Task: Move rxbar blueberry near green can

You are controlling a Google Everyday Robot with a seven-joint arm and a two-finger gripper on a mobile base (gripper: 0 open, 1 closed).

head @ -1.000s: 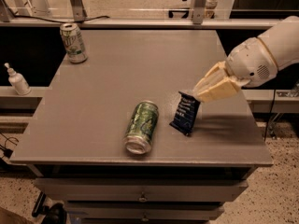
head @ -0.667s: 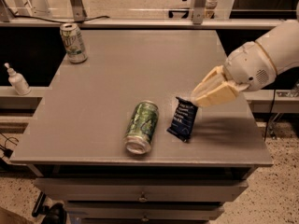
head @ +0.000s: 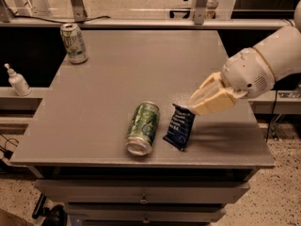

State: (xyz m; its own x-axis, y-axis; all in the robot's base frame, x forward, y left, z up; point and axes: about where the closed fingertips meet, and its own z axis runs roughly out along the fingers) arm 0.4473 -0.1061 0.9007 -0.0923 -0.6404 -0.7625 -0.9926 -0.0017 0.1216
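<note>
While the gripper (head: 194, 108) hangs low over the near right part of the table (head: 117, 79), its two cream fingers (head: 212, 96) come together to a narrow tip and pinch the upper right corner of the rxbar blueberry (head: 178, 127).

Counts: one gripper, one arm, one rxbar blueberry, two cans, one pump bottle, one table.

The rxbar blueberry is dark navy with white lettering. It runs down and to the left from the fingertips. Its far end is at the fingertips and its near end is on the table top, close to the front edge. It looks tilted, with the pinched end raised and a shadow on the table under it and to its right.

The green can (head: 142, 127) lies on its side just left of the bar and left of and below the fingertips. Its silver end faces the front edge. A thin strip of table shows between can and bar, so they are near each other but not touching.

The second can, a whitish can (head: 74, 42) with green lettering, stands upright at the far left corner, well apart from the fingers.

The white pump bottle (head: 18, 81) stands off the table on a ledge, far left of the fingers.

The arm's white rounded wrist (head: 249, 72) sits up and right of the fingers and reaches in from the right edge.
</note>
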